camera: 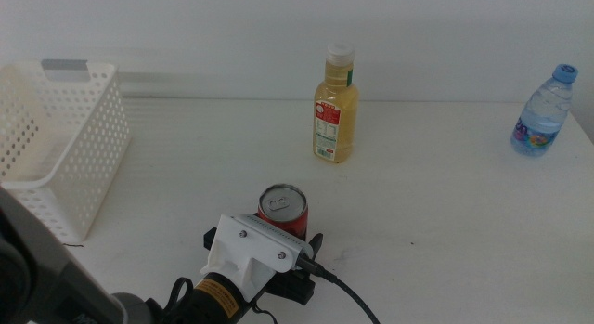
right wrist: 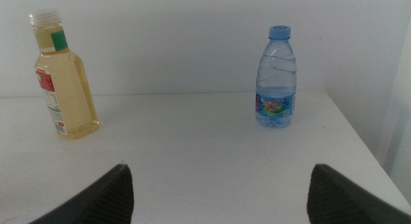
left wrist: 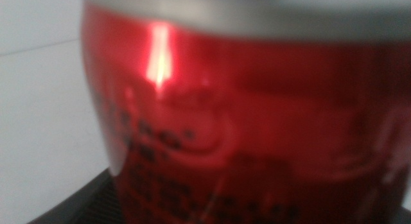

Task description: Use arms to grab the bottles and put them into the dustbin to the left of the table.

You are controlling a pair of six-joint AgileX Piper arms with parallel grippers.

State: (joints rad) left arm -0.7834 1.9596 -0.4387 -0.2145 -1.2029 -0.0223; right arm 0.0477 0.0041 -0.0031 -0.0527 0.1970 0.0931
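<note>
The slim red can [camera: 282, 207] stands upright at the front middle of the table [camera: 436, 222]. My left gripper [camera: 271, 239] reaches in from the lower left with its jaws open on either side of the can, which fills the left wrist view [left wrist: 244, 121]. The yellow juice bottle [camera: 335, 106] stands at the back middle and also shows in the right wrist view [right wrist: 63, 76]. The clear water bottle [camera: 544, 113] stands at the far right and shows there too [right wrist: 276, 79]. My right gripper [right wrist: 218, 192] is open and empty, out of the middle view.
The white dustbin [camera: 56, 143] stands at the left edge of the table, open side up. The table's right edge runs just past the water bottle.
</note>
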